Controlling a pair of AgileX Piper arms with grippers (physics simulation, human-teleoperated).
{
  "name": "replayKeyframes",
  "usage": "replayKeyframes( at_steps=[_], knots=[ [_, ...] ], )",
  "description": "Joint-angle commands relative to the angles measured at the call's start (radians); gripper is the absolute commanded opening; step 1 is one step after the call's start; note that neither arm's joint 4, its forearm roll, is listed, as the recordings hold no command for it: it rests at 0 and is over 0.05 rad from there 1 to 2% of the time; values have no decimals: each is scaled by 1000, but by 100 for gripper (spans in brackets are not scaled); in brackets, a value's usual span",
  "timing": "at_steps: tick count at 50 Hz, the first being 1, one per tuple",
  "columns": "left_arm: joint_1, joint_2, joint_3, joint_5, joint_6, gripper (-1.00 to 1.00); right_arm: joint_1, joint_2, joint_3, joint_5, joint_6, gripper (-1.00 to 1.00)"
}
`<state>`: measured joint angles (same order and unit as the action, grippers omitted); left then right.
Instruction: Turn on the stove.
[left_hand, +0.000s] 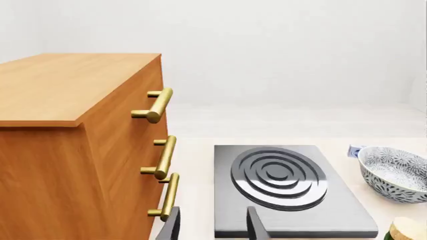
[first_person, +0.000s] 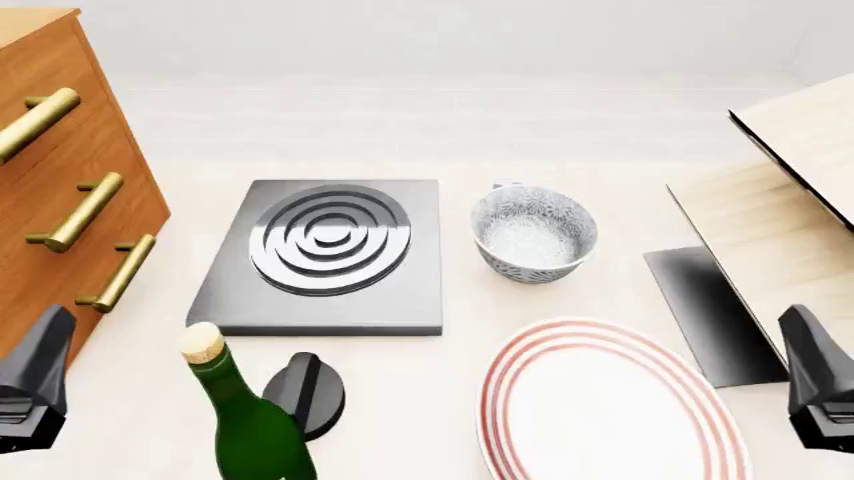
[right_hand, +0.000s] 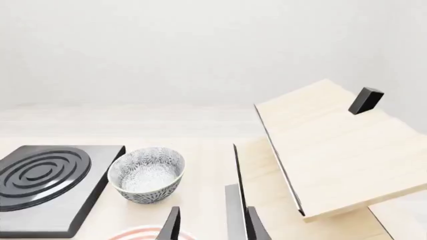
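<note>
The stove (first_person: 400, 290) is a flat dark grey slab with raised silver-grey burner rings (first_person: 330, 238), left of the table's centre. Its small black round knob (first_person: 307, 393) stands in front of the slab's near edge, beside a green bottle. The stove also shows in the left wrist view (left_hand: 333, 210) and the right wrist view (right_hand: 80, 200). My left gripper (first_person: 34, 378) sits at the near left, well short of the knob. In its wrist view the left gripper (left_hand: 213, 227) is open and empty. My right gripper (first_person: 814, 385) is at the near right, and its own view shows the right gripper (right_hand: 213, 227) open.
A wooden drawer cabinet (first_person: 54, 150) with brass handles stands at the left. A green corked bottle (first_person: 247, 425) is next to the knob. A patterned bowl (first_person: 534, 232) sits right of the stove, a red-striped plate (first_person: 607, 410) in front. A light wooden box with a raised lid (first_person: 801, 170) and a dark panel (first_person: 707, 310) are at the right.
</note>
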<state>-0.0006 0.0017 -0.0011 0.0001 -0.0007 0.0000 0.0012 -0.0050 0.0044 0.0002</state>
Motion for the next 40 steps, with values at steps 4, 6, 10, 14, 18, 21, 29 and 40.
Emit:
replayKeyframes(
  at_steps=[4,6,10,14,18,21,29,40],
  knots=[
    [-5,7,-1,0,0,100,0,0,-42,43,2,100],
    [-4,19,-1,-10,0,100,0,0,-53,54,0,100],
    [-5,44,0,-30,1,100,0,0,-62,64,1,100],
    [4,69,0,-46,27,100,0,0,-67,69,2,100],
    [24,37,-25,15,152,100,0,0,-67,69,2,100],
    [34,164,-53,-7,45,100,0,1,-61,62,2,100],
    [12,409,-340,99,105,100,-1,23,-14,-6,3,100],
    [-108,509,-516,236,93,100,-1,23,-11,-10,2,100]
  ],
)
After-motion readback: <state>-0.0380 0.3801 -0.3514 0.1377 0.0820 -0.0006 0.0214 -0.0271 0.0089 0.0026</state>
